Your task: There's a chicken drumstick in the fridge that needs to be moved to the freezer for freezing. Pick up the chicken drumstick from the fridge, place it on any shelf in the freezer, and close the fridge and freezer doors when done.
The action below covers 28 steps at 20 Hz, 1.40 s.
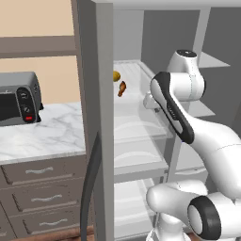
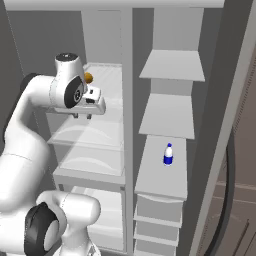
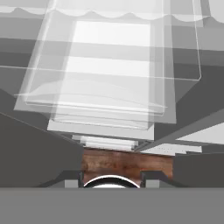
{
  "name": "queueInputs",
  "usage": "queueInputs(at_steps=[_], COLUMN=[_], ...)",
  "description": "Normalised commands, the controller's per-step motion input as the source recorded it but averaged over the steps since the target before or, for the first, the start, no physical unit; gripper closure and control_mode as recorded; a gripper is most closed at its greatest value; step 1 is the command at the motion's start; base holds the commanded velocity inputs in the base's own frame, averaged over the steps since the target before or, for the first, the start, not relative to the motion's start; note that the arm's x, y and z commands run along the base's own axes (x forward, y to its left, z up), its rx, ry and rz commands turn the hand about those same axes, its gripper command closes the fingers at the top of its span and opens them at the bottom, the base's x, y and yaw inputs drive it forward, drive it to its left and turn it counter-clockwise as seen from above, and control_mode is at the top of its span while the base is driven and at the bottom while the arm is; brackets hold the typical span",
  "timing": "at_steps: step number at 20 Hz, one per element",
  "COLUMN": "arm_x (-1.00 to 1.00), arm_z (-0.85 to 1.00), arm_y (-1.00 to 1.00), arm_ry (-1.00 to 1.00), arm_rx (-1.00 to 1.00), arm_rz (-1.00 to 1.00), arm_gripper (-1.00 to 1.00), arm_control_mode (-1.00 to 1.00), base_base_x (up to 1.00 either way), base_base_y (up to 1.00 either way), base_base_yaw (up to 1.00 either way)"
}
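Drumstick first: the chicken drumstick (image 1: 122,88) lies on an upper glass shelf at the far left of the fridge (image 1: 141,141), just beside a yellow ball (image 1: 116,76). Your gripper (image 2: 82,115) hangs above the clear shelves, nearly closed with nothing in it. To the right, a blue-and-white bottle (image 2: 168,154) stands in the freezer (image 2: 165,165)

one drumstick (image 1: 122,88), one bottle (image 2: 168,154) — one toaster oven (image 1: 19,98)

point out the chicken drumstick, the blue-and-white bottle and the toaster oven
chicken drumstick (image 1: 122,88): left base view, middle of the piece
blue-and-white bottle (image 2: 168,155): right base view, its body
toaster oven (image 1: 19,98): left base view, front face
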Motion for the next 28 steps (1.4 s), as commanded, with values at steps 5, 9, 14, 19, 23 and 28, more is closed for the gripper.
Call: queueInputs(at_steps=[5, 9, 14, 19, 23, 28], arm_x=[-0.09, -0.03, 0.18, 0.41, 0.42, 0.39], arm_z=[0.06, 0.11, 0.30, 0.32, 0.06, 0.00], arm_y=[0.25, 0.33, 0.04, 0.27, 0.18, 0.01], arm_ry=[-0.10, -0.20, -0.13, -0.06, 0.00, 0.01], arm_rx=[0.00, 0.00, 0.01, 0.06, 0.10, 0.01], arm_rz=[0.00, -0.01, -0.10, -0.11, -0.04, 0.00], arm_gripper=[-1.00, -1.00, -1.00, -1.00, -1.00, -1.00], arm_control_mode=[-1.00, -1.00, -1.00, -1.00, -1.00, -1.00], base_base_x=[0.00, 0.00, 0.00, 0.00, 0.00, 0.00], base_base_y=[0.00, 0.00, 0.00, 0.00, 0.00, 0.00], base_base_yaw=[0.00, 0.00, 0.00, 0.00, 0.00, 0.00])
